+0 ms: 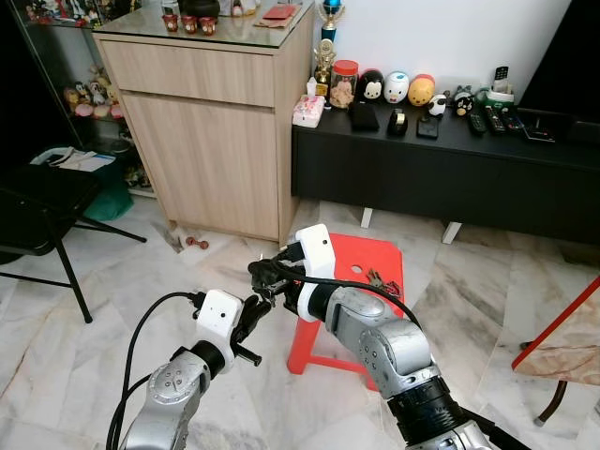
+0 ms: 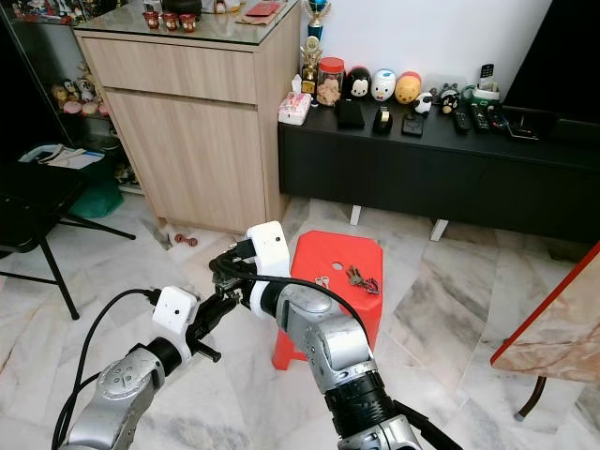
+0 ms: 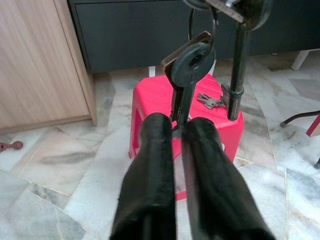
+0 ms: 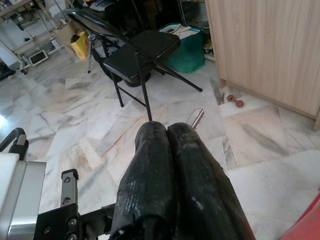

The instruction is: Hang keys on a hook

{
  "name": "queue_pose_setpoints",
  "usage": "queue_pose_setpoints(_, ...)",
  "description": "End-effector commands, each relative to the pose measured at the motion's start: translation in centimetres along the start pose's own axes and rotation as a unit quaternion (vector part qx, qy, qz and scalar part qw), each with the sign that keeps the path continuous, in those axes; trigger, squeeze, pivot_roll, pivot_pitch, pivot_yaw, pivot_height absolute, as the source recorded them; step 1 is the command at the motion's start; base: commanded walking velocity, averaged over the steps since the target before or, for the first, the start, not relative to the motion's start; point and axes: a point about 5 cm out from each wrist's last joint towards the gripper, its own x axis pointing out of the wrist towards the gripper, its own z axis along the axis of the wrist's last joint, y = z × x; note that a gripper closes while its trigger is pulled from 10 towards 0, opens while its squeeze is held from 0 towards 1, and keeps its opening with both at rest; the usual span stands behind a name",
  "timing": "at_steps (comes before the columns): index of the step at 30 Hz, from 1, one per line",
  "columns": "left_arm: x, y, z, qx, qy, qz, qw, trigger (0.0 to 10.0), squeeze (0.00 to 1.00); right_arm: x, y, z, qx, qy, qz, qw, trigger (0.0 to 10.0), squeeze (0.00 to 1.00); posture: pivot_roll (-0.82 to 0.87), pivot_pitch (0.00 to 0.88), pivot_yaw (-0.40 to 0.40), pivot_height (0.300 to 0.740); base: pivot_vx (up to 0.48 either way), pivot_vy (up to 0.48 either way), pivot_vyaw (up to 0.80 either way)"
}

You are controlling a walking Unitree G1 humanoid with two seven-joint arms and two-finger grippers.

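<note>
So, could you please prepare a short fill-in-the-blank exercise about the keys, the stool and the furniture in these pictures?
1. A bunch of keys lies on top of a ___ stool.
2. The left gripper has its jaws ___ on a dark-headed key.
3. The wooden cabinet stands on the robot's ___ side of the black bench.

Missing words: red; shut; left

light: bright, even daylight | shadows: soft | focus: sharp, near fingers (image 3: pixel 150 180) slightly blurred
</note>
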Motion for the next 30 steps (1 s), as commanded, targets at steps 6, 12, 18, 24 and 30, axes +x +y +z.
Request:
queue_pose_setpoints(6, 0.05, -0.11, 0.37, 0.002, -0.003, -0.019, 1.0, 10.0, 1.0, -0.11, 0.07, 1.19, -0.009, -0.016, 0.0, 1.0, 10.0, 0.0, 0.0, 0.0, -0.082, 0.74, 0.0, 0.0, 0.0)
queue_pose_setpoints(12, 0.06, -0.19, 0.46, 0.003, -0.004, -0.031, 1.0, 10.0, 1.0, -0.09, 0.15, 1.49, -0.01, -0.019, 0.002, 1.0, 10.0, 0.0, 0.0, 0.0, -0.085, 0.74, 0.0, 0.0, 0.0)
queue_pose_setpoints(18, 0.32, -0.11, 0.65, 0.021, -0.006, -0.032, 0.999, 10.0, 0.0, -0.02, 0.22, 1.7, -0.011, -0.021, 0.005, 1.0, 10.0, 0.0, 0.0, 0.0, -0.087, 0.74, 0.0, 0.0, 0.0)
queue_pose_setpoints(24, 0.63, -0.16, 0.75, 0.023, -0.007, -0.035, 0.999, 10.0, 0.0, 0.04, 0.32, 1.8, -0.009, -0.022, 0.007, 1.0, 10.0, 0.0, 0.0, 0.0, -0.085, 0.74, 0.0, 0.0, 0.0)
queue_pose_setpoints(30, 0.79, -0.16, 0.73, 0.025, -0.006, -0.032, 0.999, 10.0, 0.0, 0.03, 0.34, 1.84, -0.008, -0.023, 0.008, 1.0, 10.0, 0.0, -0.01, 0.0, -0.086, 0.74, 0.0, 0.0, 0.0)
